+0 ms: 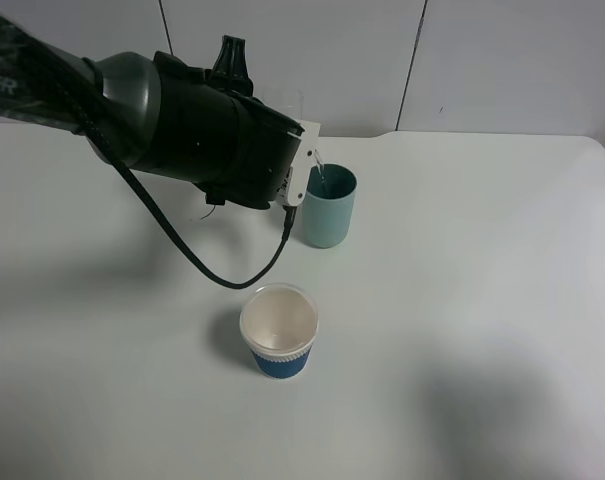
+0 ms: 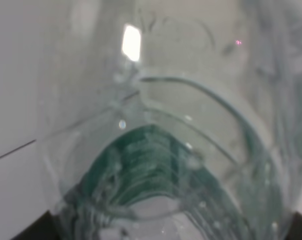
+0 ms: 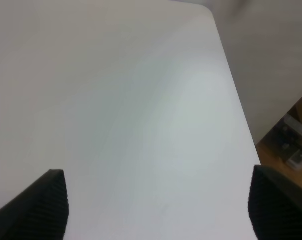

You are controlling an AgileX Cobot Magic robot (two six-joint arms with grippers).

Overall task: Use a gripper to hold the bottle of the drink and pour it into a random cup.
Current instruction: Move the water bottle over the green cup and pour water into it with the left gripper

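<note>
- The white table [image 1: 482, 300] ends at the wall, at 12 o'clock from where I stand. The cup [image 1: 329, 207] stands near this far edge.
- From 2 to 6 o'clock of the cup there is a wide stretch of tabletop. At 9 o'clock the thick black left arm [image 1: 182, 125] and its hanging cable [image 1: 197, 262] take the room.
- I count two cups, one bottle and two grippers.
- The paper cup [image 1: 279, 331], blue and white, stands at about 7 o'clock of the cup and apart from it. Its white inside and its outer side show.
- The left gripper [image 1: 294, 170] holds the bottle [image 2: 155, 150] tilted, neck just above the cup's rim at 11 o'clock. Its fingers are almost all hidden.
- I cannot tell how much of the drink is in the bottle or in the cup.
- The right gripper [image 3: 160, 205] hangs over the table near a rounded corner, fingertips [image 3: 46, 202] spread wide and holding nothing.
</note>
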